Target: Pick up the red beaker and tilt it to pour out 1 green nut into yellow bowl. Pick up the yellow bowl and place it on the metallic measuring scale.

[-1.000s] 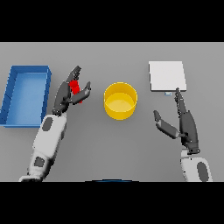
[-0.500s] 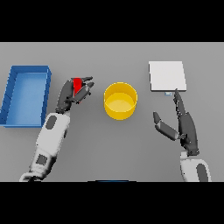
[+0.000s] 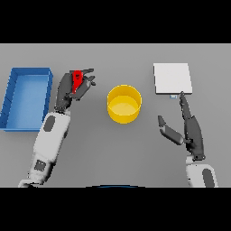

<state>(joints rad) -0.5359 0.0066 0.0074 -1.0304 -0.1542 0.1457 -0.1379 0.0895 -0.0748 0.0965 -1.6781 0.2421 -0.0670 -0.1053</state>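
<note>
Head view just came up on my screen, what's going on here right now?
The left robot hand is closed around the red beaker, holding it between the blue bin and the yellow bowl. The beaker is not over the bowl, so pouring has not started. The bowl sits mid-table, apart from the scale at the far right. The right robot hand rests open just below the scale, holding nothing.

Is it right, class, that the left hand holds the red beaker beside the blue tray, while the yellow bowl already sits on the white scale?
Not quite. The head view shows the yellow bowl on the grey table, apart from the white scale, not on it. The rest stands: the left hand is curled round the red beaker beside the blue tray.
</note>
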